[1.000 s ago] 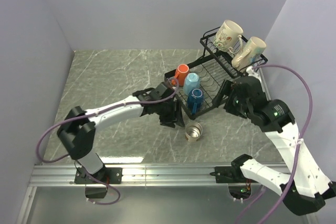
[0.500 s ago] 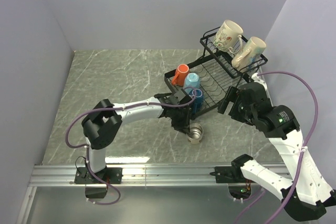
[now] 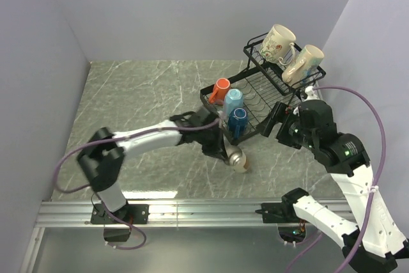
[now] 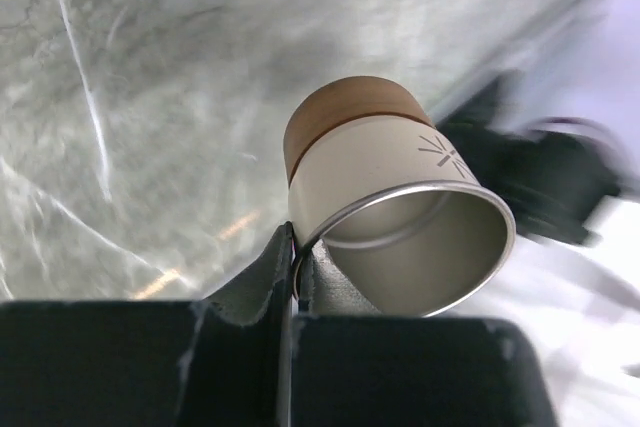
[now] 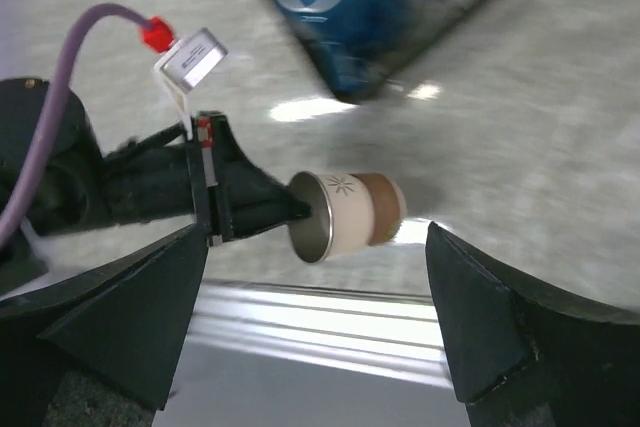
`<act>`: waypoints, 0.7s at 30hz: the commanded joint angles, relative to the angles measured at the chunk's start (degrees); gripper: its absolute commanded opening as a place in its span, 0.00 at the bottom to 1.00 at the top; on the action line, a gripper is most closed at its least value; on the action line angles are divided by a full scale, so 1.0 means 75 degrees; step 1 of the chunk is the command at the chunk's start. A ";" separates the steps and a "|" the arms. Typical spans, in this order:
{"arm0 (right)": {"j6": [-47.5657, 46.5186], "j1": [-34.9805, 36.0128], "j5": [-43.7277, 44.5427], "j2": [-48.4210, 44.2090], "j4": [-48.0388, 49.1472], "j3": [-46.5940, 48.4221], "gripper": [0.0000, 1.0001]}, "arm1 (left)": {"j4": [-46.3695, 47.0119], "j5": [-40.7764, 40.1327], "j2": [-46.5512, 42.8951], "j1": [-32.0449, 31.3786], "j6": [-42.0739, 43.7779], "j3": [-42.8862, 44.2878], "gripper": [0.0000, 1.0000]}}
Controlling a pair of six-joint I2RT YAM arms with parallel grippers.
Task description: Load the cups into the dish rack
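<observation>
**Steel cup (image 3: 239, 158) in your left claw (image 3: 225, 151)**

Your left claw holds the small steel cup, tipped sideways, over the counter (image 3: 147, 91) just beside the dish rack's (image 3: 268, 114) near edge. An orange mug (image 3: 221, 87), a light blue mug (image 3: 232, 100) and a dark blue mug (image 3: 238, 119) sit in a row in the low tray (image 3: 261, 97). Two cream mugs (image 3: 278, 43) lean in the top basket (image 3: 252, 50). Your right claw (image 3: 277, 121) hangs near the rack's right side.
</observation>
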 commanded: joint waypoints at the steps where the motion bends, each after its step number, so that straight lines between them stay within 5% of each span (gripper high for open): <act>1: 0.0055 -0.0100 -0.1591 -0.0258 0.1422 -0.0065 0.97 | 0.1732 0.1242 -0.1657 0.0709 -0.0782 -0.0559 0.00; 5: 0.0289 -0.0159 -0.3008 0.0093 0.2474 -0.0076 0.97 | 0.2084 0.2156 -0.2723 0.1669 -0.0878 -0.0667 0.00; 10: 0.1108 -0.0241 -0.4426 0.0445 0.3649 -0.0299 0.97 | 0.4939 0.3362 -0.3779 0.2572 -0.2351 -0.1659 0.00; 21: 0.3628 -0.0265 -0.6034 0.0961 0.7585 -0.1539 0.97 | 0.7836 0.3388 -0.4917 0.2949 -0.4145 -0.3126 0.00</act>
